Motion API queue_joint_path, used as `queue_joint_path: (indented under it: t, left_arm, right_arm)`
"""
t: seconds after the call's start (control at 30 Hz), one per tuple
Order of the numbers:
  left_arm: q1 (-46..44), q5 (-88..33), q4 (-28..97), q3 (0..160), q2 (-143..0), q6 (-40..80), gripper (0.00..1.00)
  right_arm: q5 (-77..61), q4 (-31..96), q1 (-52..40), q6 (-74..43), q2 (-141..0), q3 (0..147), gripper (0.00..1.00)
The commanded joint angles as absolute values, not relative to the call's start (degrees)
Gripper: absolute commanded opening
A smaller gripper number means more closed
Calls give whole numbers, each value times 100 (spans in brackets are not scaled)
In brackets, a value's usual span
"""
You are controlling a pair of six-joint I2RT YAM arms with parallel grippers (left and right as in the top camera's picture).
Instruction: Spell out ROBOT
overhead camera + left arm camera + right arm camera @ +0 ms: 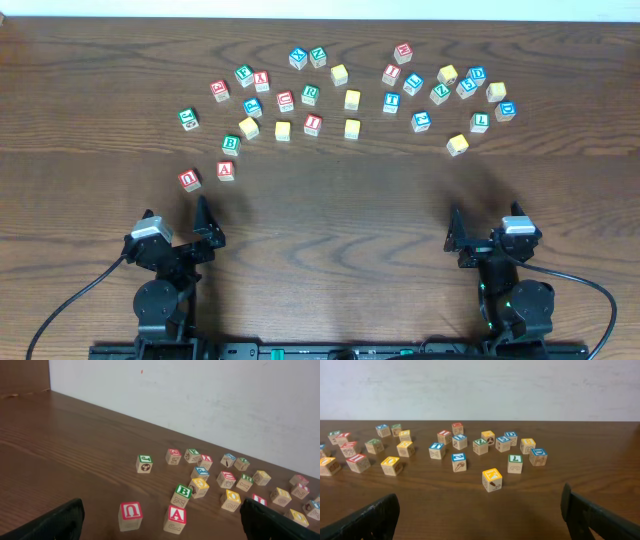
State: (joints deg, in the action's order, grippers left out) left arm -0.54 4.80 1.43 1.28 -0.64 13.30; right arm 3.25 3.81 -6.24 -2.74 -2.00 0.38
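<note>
Of the left gripper (176, 220), only two dark fingers (60, 522) are seen in the left wrist view, cut off by the lower edge. They are spread wide and nothing is held between them. Near its front, a red U block (189, 179) and a red A block (226, 170) are set side by side without touching. The green B block (231, 144) lies just behind the A, its green face bearing a white letter. Farther back, the other letter blocks (310, 95) are scattered across the wooden table (330, 220); most of their letters are too small to be read. A yellow-topped block (457, 145) lies nearest the right gripper (487, 228), well ahead of it. That claw is likewise held wide apart and empty, its tips visible in the right wrist view.
</note>
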Motion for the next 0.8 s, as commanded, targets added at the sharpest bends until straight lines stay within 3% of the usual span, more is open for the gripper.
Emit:
queue_joint_path:
  t: [0.0,0.77]
  left_arm:
    - [-27,493,384,23,-67,1337,98]
    - [-27,493,381,23,-67,1337,98]
  right_arm:
    - [412,390,-659,-357,-215,32,99]
    - [412,390,-659,-357,-215,32,99]
